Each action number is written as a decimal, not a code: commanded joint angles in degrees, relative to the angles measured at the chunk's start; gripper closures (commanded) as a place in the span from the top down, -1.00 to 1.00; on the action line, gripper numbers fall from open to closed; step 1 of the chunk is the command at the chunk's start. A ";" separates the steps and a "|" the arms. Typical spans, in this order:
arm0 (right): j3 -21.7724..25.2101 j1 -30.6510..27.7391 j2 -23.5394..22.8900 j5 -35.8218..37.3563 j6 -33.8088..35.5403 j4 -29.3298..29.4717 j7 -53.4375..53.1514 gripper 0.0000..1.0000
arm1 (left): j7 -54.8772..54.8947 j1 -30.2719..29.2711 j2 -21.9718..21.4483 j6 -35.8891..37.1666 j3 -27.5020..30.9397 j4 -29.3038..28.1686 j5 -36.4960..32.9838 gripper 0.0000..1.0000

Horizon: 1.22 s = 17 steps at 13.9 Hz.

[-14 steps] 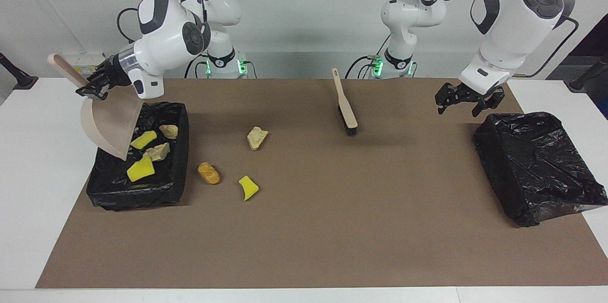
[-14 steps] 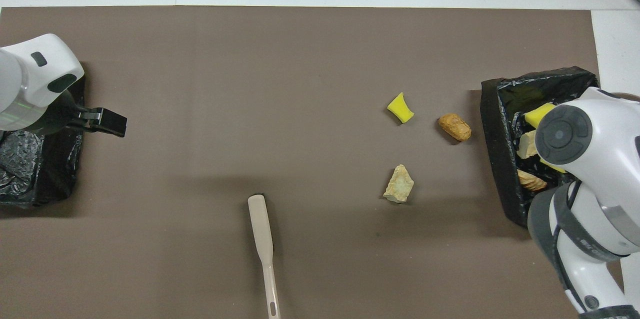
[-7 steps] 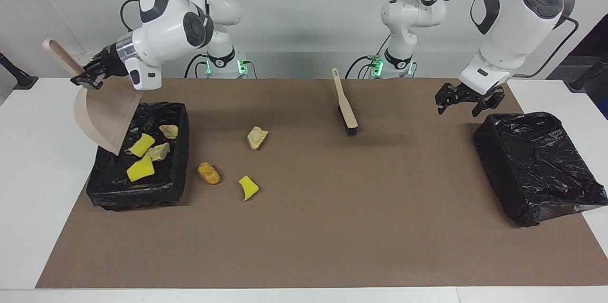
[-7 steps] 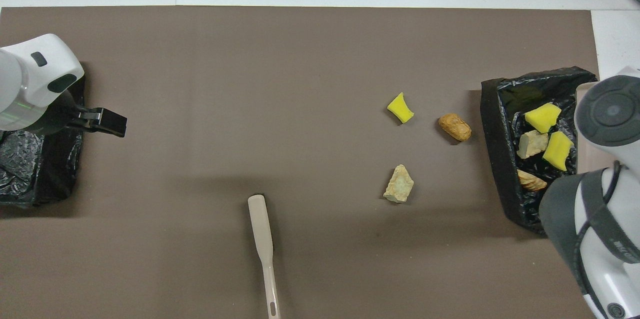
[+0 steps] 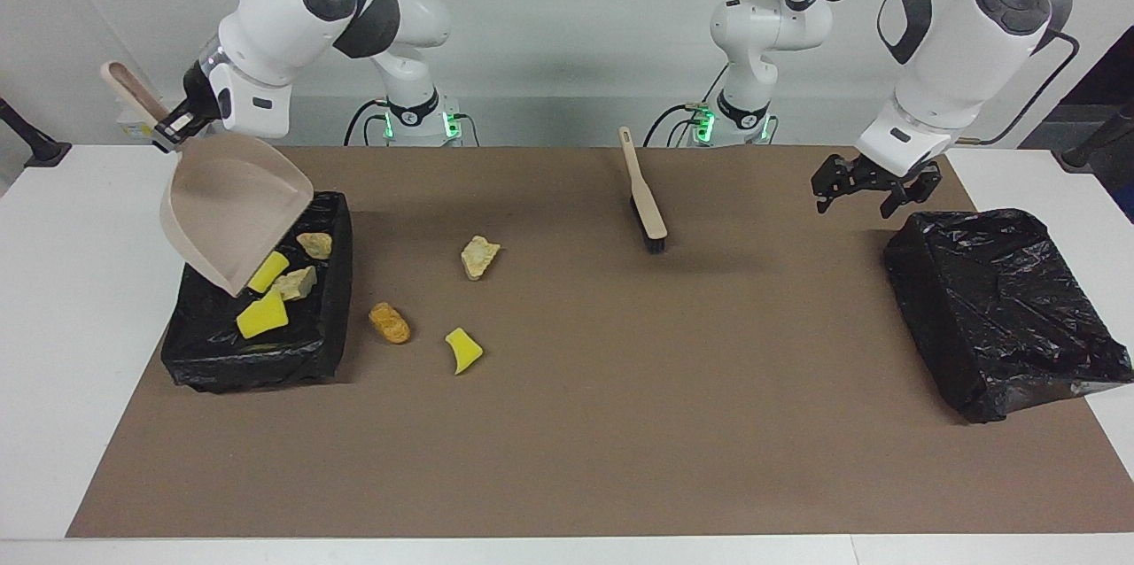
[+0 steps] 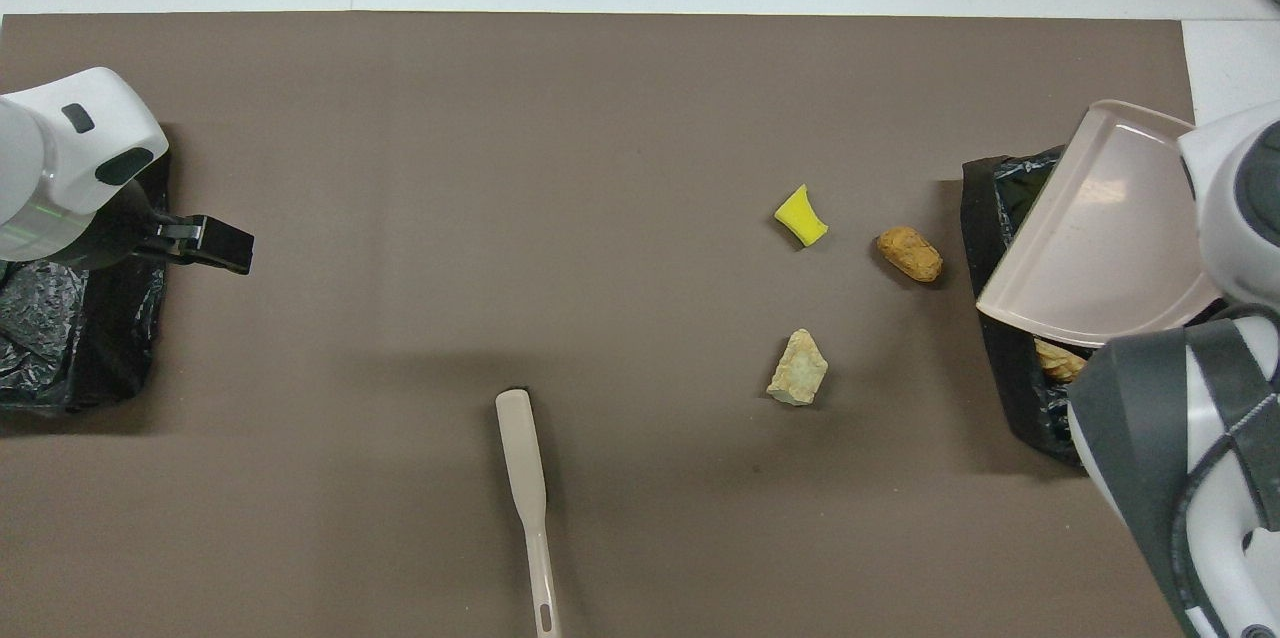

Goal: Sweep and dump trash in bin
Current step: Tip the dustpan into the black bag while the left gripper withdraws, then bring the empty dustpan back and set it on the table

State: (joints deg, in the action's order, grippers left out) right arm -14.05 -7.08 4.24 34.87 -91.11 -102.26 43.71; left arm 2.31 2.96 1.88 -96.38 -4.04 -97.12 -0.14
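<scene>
Your right gripper (image 5: 174, 124) has its fingers pinched on the dustpan (image 5: 232, 212) handle, holding it tilted over the bin (image 5: 306, 351), where four scraps (image 5: 262, 315) lie. Three more scraps (image 5: 390, 322) sit on the worktop (image 5: 620, 423) beside it. Your left gripper (image 5: 868, 186) waits, fingers spread, over the worktop near the other bin (image 5: 1001, 308).

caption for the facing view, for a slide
Right gripper holds dustpan over bin; three scraps left on mat.

Setting: robotics lab. My two arm bases (image 5: 416, 118) bolted at the white table's (image 5: 53, 299) edge, cabled, green status lights, bare wall, brown mat (image 5: 620, 423).
</scene>
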 commanded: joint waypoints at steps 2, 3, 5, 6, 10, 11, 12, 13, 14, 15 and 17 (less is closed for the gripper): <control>-1.25 0.13 -4.15 -10.50 0.50 6.72 -12.90 -1.00 | 0.68 -0.67 0.67 0.93 -0.53 1.32 -0.83 1.00; -1.33 2.31 -4.93 -12.87 0.40 8.03 -18.69 -1.00 | 0.59 -0.67 0.67 0.93 -0.53 1.32 -0.83 1.00; -1.34 6.88 -9.05 -13.77 0.75 13.03 -28.54 -1.00 | 0.68 -0.67 0.67 0.93 -0.53 1.32 -0.83 1.00; -1.42 8.82 -11.77 -13.95 1.02 16.19 -33.03 -1.00 | 0.68 -0.67 0.67 0.93 -0.53 1.32 -0.83 1.00; -1.34 15.49 -22.31 -15.10 0.58 26.91 -49.37 -1.00 | 0.42 -0.67 0.67 0.93 -0.53 1.32 -0.83 1.00; -1.34 17.69 -25.47 -15.10 0.58 29.90 -54.03 -1.00 | 0.50 -0.24 0.67 0.85 -0.53 1.41 -0.83 1.00; -1.42 18.67 -28.03 -15.44 0.23 32.19 -58.52 -1.00 | 0.59 0.20 0.67 0.85 -0.53 1.41 -0.83 1.00; -1.60 19.20 -29.45 -17.71 -1.86 33.17 -61.87 -1.00 | 0.50 0.21 0.75 0.50 -0.53 1.41 -0.83 1.00; -1.77 19.64 -30.68 -20.43 -3.97 33.36 -64.42 -1.00 | 0.68 -0.14 0.67 0.84 -0.53 1.41 -0.83 1.00; -1.60 21.91 -32.26 -20.54 -5.21 33.44 -67.32 -1.00 | 0.59 -0.32 0.67 0.85 -0.53 1.41 -0.83 1.00; -1.68 25.52 -35.07 -20.63 -8.98 33.62 -72.95 -1.00 | 1.03 -0.67 0.67 0.93 -0.53 1.41 -0.92 1.00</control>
State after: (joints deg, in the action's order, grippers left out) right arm -15.51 15.88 -27.70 15.52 -98.43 -71.60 -24.76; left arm 2.39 2.87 1.91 -96.41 -4.39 -97.11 -0.14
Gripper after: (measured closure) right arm 0.678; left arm 0.000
